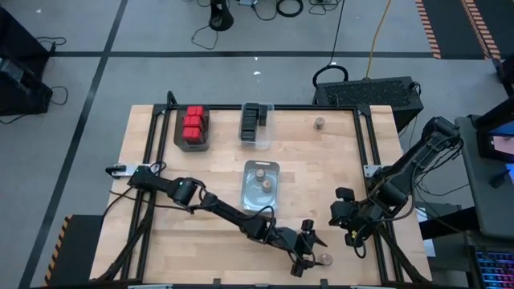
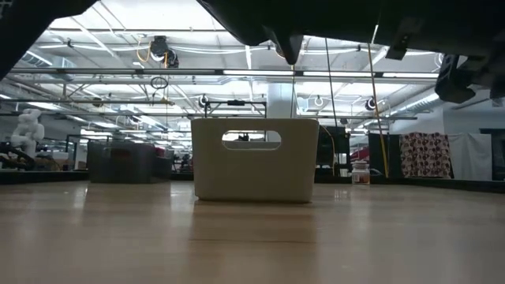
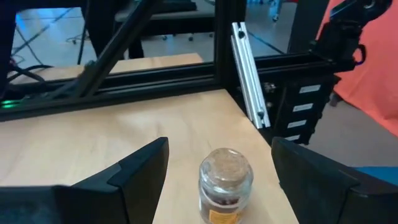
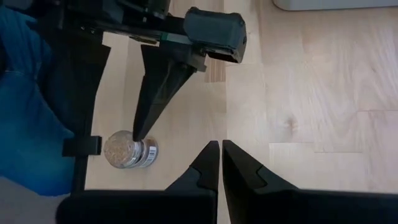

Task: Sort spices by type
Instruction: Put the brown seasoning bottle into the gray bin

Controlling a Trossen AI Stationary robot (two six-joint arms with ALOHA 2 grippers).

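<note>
Pale wooden table (image 1: pixel 161 249) inside a black frame, on a grey floor with cables, carries three bins. At the far edge, a dark bin (image 1: pixel 193 128) holds the red boxy spice containers (image 1: pixel 193 123), packed together. Just beside it, a second bin (image 1: pixel 254 126) holds the black boxy spice containers (image 1: pixel 251 122) in a row. Nearer the middle, the light grey bin (image 1: pixel 262 186) has two round brown-topped jars (image 1: pixel 261 179) in it. One more jar (image 1: pixel 320 123) stands alone near the far edge, well apart from the bins.

At the near edge, the left gripper (image 1: pixel 308 255) has its fingers (image 3: pixel 134 177) spread apart on either side of a cork-topped jar (image 3: pixel 225 186), which stands upright between them without being touched. The right gripper (image 4: pixel 221 163) sits near the right side of the table, its fingers pressed together and empty.
</note>
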